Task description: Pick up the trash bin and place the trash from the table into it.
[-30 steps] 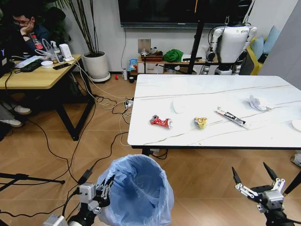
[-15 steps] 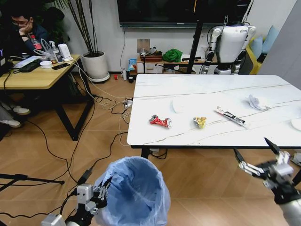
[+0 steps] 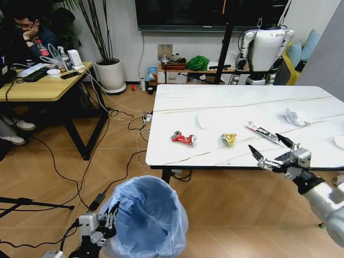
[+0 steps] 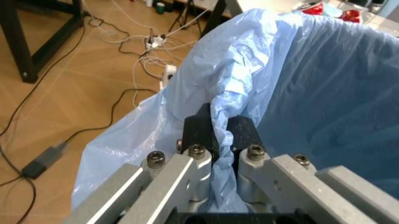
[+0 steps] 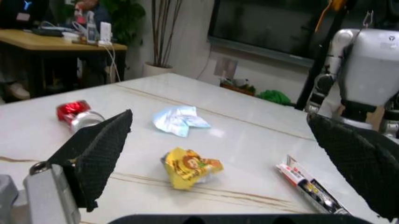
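Lower left of the head view, the left gripper (image 3: 110, 216) is pinched tight on the blue-bagged rim of the trash bin (image 3: 145, 217), so the bin seems in hand. Nothing shows inside it yet. On the table (image 3: 183, 97), centre frame, lie the red can (image 3: 184, 138), yellow wrapper (image 3: 229, 140) and long wrapper (image 3: 263, 133) (tissue (image 3: 294, 116) farther right). The right gripper (image 3: 273, 152) hovers wide open and empty over the table's near edge.
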`<state>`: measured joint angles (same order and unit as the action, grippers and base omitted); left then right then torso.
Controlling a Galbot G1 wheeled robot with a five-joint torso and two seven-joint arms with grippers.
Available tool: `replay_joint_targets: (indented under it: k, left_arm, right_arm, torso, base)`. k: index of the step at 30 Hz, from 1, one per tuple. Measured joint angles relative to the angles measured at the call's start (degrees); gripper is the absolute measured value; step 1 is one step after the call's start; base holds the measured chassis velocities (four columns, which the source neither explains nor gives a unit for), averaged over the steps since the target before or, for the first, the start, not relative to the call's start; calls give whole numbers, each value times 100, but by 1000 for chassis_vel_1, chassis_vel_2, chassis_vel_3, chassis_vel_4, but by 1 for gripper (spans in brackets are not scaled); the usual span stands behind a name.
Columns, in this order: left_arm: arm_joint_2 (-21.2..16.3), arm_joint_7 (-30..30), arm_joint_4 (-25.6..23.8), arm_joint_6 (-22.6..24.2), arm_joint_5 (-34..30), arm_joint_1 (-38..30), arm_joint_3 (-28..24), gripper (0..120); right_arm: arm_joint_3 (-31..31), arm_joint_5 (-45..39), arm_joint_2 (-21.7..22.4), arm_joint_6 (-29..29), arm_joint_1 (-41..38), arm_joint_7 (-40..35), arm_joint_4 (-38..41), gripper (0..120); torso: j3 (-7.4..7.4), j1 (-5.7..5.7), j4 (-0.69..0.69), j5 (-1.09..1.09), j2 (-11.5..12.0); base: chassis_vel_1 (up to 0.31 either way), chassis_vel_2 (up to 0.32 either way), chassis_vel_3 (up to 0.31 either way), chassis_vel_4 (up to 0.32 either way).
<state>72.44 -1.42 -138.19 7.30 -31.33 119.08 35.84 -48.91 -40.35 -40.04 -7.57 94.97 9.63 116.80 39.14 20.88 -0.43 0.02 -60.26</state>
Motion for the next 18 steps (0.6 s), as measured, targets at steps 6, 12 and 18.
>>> replay_joint_targets:
  k: [6, 12, 18]
  left_arm:
    - [210, 36, -17, 4, -25, 89, 14, 0]
    - [265, 97, -35, 17, -46, 141, 1, 0]
    - [303, 154, -57, 17, -50, 222, -19, 0]
  right_arm:
    - [832, -191, 204, -81, -845, 184, -828, 100]
    - [1519, -225, 134, -107, -1417, 261, -1064, 100]
    - [2266, -121, -4, -210, -2064, 384, -1342, 100]
  torso:
    - [-2, -2, -1, -1, 3]
    - [-4, -3, -2, -2, 5]
    - [-5, -4, -2, -2, 7]
  base:
    - [0, 0, 0, 0]
    - [0, 0, 0, 0]
    - [0, 0, 0, 0]
